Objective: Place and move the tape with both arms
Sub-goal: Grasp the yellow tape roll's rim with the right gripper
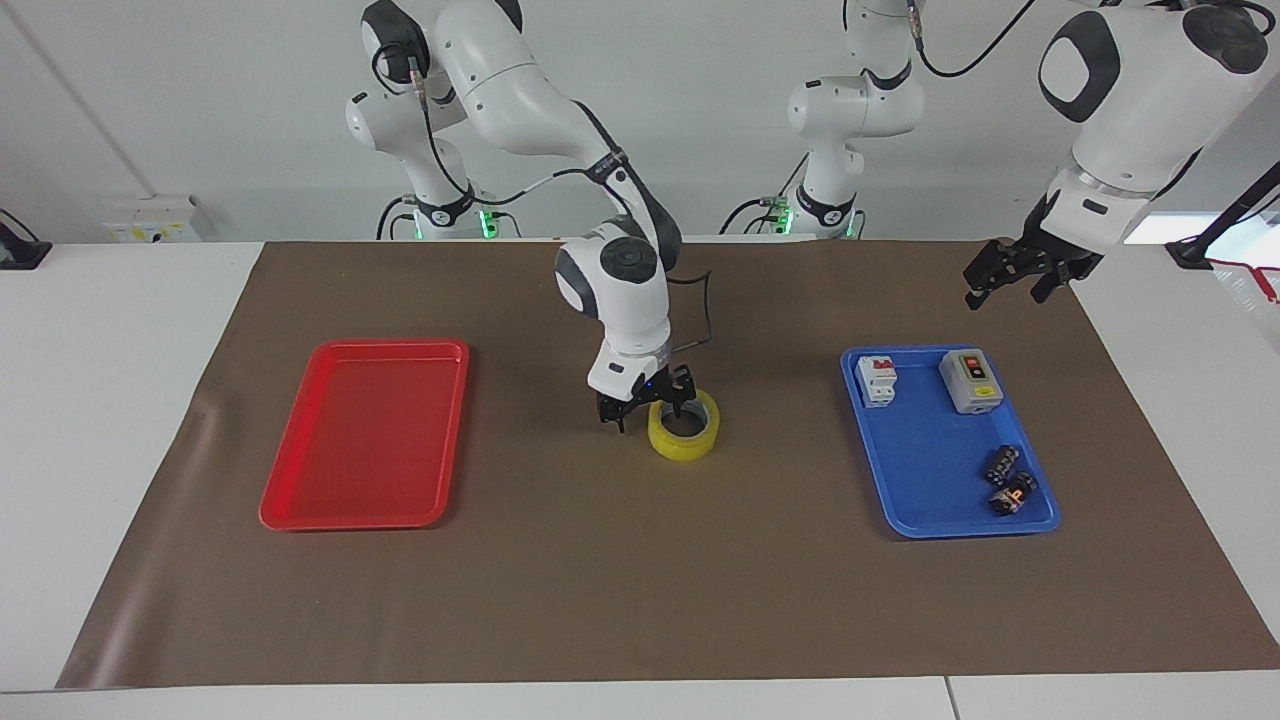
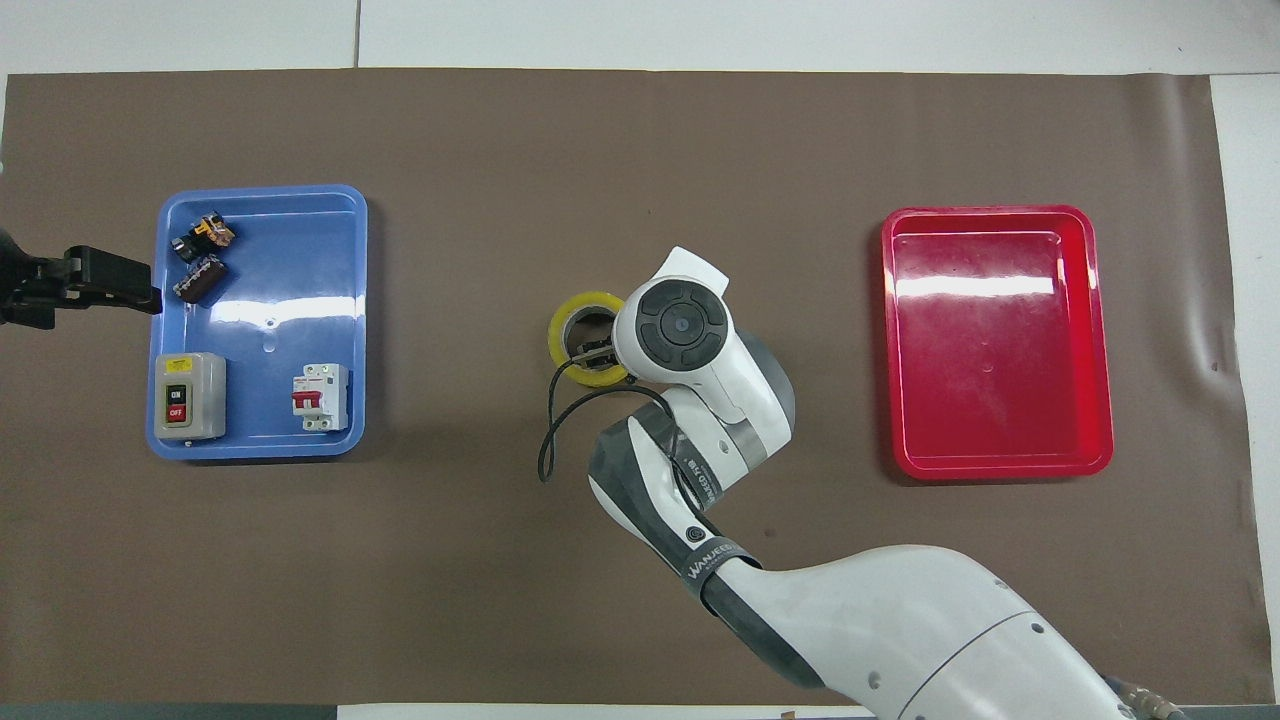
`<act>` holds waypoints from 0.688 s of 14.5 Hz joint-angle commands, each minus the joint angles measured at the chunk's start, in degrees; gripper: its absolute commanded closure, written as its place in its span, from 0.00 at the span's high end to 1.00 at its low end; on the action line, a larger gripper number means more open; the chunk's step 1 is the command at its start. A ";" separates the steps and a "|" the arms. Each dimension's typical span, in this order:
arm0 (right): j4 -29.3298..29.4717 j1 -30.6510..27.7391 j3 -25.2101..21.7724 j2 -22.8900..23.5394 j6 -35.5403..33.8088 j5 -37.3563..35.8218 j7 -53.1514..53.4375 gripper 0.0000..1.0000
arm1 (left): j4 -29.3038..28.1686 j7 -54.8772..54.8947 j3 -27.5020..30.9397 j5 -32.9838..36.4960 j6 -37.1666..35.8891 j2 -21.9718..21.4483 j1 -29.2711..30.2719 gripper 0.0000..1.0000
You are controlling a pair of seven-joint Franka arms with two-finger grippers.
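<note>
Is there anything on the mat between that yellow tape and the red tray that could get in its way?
Nothing visible. Only bare mat lies between the tape and the red tray. The right gripper is already down at the tape, jaws open.

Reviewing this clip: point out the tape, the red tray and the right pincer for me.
tape point(image 1: 684, 443): facing view, yellow outer wall of the roll.
red tray point(image 1: 365, 440): facing view, bare floor of the tray.
right pincer point(image 1: 650, 405): facing view, midway between its fingertips, at the roll's rim.
</note>
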 commanded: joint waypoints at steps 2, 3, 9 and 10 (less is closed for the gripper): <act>-1.75 0.20 -0.19 -1.09 2.01 -0.32 -1.05 0.86 | -0.19 1.09 -0.10 -1.58 -1.41 -0.92 0.38 1.00; -1.84 0.20 -0.19 -1.09 2.02 -0.40 -1.14 0.69 | -0.10 1.10 -0.19 -1.50 -1.59 -0.92 0.38 1.00; -4.03 1.35 -0.28 -1.45 4.04 -0.67 -0.79 0.00 | -0.10 2.77 -0.19 -1.14 -2.73 -1.63 0.38 1.00; -3.60 1.43 -0.28 -1.45 3.26 -0.58 -0.26 0.00 | -0.10 2.77 -0.19 -1.14 -2.82 -1.80 0.38 1.00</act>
